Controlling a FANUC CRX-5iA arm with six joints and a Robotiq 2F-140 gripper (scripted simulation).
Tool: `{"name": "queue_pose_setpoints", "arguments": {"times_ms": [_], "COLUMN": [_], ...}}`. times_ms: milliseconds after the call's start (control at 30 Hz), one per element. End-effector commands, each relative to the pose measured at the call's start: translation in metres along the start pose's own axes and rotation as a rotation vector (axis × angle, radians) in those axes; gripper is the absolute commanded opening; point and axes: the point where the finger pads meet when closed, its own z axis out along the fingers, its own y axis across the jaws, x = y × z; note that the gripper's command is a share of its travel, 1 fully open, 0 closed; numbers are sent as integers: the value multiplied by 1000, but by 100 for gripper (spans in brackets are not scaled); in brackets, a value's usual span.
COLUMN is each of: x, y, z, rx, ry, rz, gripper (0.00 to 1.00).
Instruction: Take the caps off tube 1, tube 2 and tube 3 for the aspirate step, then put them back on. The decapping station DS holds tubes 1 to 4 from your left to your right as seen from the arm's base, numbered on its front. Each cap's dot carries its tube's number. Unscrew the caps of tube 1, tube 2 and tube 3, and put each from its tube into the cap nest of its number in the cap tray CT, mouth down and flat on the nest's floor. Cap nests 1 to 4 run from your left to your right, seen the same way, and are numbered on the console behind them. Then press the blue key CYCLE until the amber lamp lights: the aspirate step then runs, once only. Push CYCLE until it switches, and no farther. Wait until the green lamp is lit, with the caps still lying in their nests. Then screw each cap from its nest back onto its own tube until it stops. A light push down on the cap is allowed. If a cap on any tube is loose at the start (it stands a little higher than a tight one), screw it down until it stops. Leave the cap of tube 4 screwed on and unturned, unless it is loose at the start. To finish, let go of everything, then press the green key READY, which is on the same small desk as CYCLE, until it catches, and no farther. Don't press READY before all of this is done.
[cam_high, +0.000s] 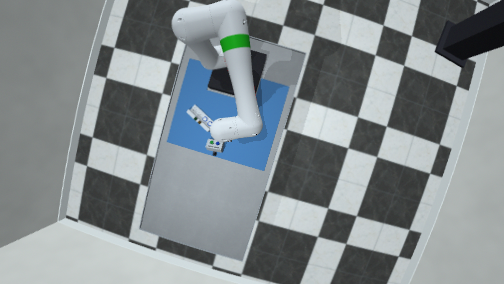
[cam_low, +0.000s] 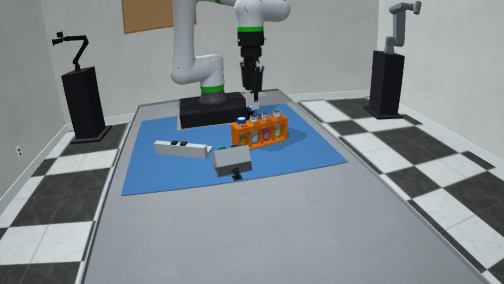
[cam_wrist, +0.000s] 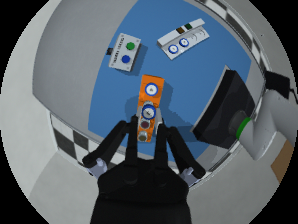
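The long grey desk (cam_low: 280, 225) carries a flat blue mat (cam_low: 160, 175); on the mat, below the pincer (cam_low: 253, 82), stands an orange tube rack (cam_low: 260, 135), a white cap tray (cam_low: 181, 148) and grey key box (cam_low: 232, 160) farther off.
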Motion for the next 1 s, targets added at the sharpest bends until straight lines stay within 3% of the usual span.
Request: {"name": "queue_pose_setpoints", "arguments": {"times_ms": [0, 67, 300, 400, 500, 900, 967], "x": [26, 26, 56, 56, 78, 146, 146], "y": [12, 12, 27, 27, 38, 70, 70], "z": [0, 0, 0, 0, 0, 0, 0], "rx": [0, 0, 0, 0, 0, 0, 0], "ry": [-2, -2, -2, -2, -2, -2, -2], "rz": [-279, -291, -624, -624, -817, -817, -817], "gripper": [0, 0, 0, 0, 0, 0, 0]}}
